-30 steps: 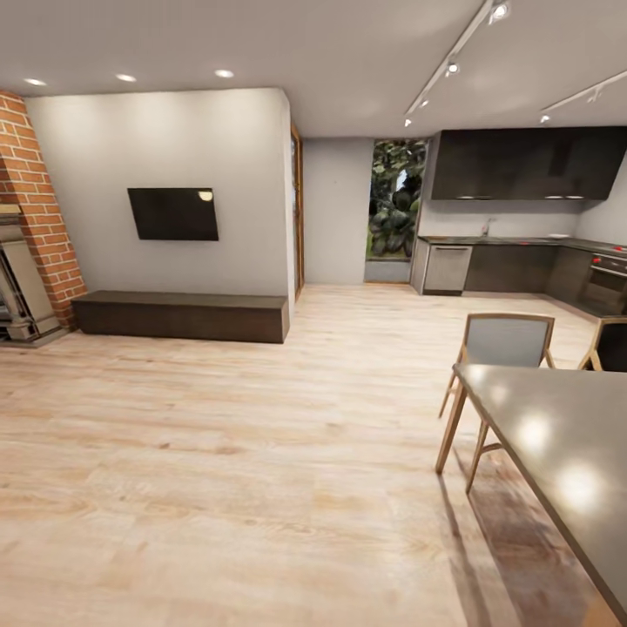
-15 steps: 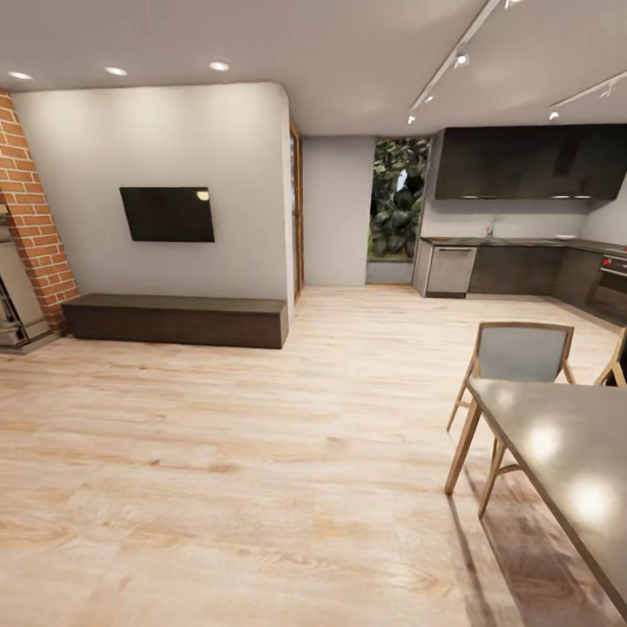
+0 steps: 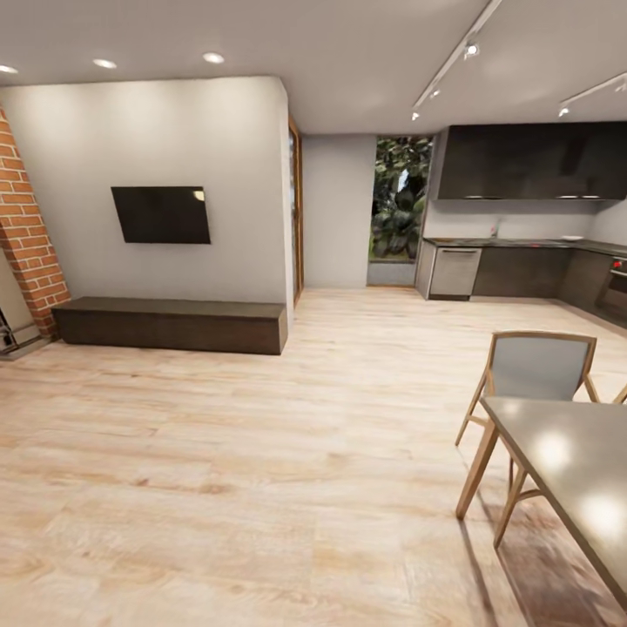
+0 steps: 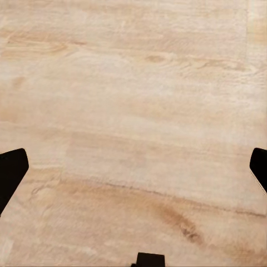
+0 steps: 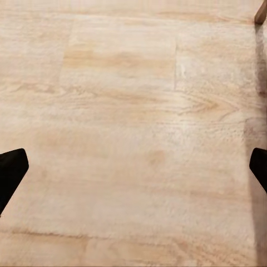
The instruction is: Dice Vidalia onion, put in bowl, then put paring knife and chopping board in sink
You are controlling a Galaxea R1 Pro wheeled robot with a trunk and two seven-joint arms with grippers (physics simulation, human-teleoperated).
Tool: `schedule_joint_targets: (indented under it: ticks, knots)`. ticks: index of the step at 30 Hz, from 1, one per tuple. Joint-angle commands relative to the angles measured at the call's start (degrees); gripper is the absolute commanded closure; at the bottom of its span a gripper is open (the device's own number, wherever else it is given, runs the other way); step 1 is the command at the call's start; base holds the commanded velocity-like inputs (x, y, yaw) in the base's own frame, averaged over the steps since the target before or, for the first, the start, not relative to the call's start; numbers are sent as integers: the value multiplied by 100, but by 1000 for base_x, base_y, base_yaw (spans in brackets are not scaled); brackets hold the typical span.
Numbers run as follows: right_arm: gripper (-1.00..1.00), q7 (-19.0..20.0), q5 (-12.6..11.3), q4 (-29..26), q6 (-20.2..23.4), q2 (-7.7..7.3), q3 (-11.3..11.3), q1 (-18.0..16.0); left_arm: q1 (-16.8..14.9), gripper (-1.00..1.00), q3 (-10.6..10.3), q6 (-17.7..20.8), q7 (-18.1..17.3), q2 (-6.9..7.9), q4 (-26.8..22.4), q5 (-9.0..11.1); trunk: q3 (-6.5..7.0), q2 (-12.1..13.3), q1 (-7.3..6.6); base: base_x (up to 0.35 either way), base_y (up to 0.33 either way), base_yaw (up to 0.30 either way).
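I am in an open living room, on my way, and the kitchen lies far off at the back right. Its dark countertop [image 3: 522, 244] carries a faucet [image 3: 495, 230] that marks the sink, too small to make out. Onion, knife, board and bowl cannot be made out at this distance. My left gripper [image 4: 133, 167] hangs open over bare wood floor, its dark fingertips [image 4: 11, 172] spread wide at the frame edges. My right gripper [image 5: 133, 169] is open too, above floor, with nothing between its fingers.
A grey dining table [image 3: 575, 470] and wooden chair [image 3: 535, 370] stand close at the right. A low dark bench [image 3: 170, 324] and wall TV [image 3: 161, 214] are at the left, by a brick column [image 3: 30, 235]. Wood floor [image 3: 261, 453] stretches toward the kitchen.
The whole head view has shifted: bench, TV and brick slid left, table and chair slid right and lower. The camera has moved; nothing in the room has.
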Motion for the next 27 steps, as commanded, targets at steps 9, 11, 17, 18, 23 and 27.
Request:
schedule_joint_targets:
  ticks: [9,11,17,18,23,27]
  knots:
    - [-100,-2,3,2,-20,1,2,-3,3,-100,2,-5,12,0,-9,-7,-5,-2,3,323,0,0]
    - [-100,-2,8,2,-21,1,6,-3,3,-100,2,-5,12,0,-9,-7,-5,-2,3,323,0,0]
    - [-100,-2,13,2,-21,1,9,-3,3,-100,2,-5,12,0,-9,-7,-5,-2,3,323,0,0]
    - [-100,-2,13,2,-21,1,9,-3,3,-100,2,-5,12,0,-9,-7,-5,-2,3,323,0,0]
    - [-100,-2,13,2,-21,1,9,-3,3,-100,2,-5,14,0,-9,-7,-5,-2,3,323,0,0]
    - [-100,-2,13,2,-21,1,9,-3,3,-100,2,-5,13,0,-9,-7,-5,-2,3,323,0,0]
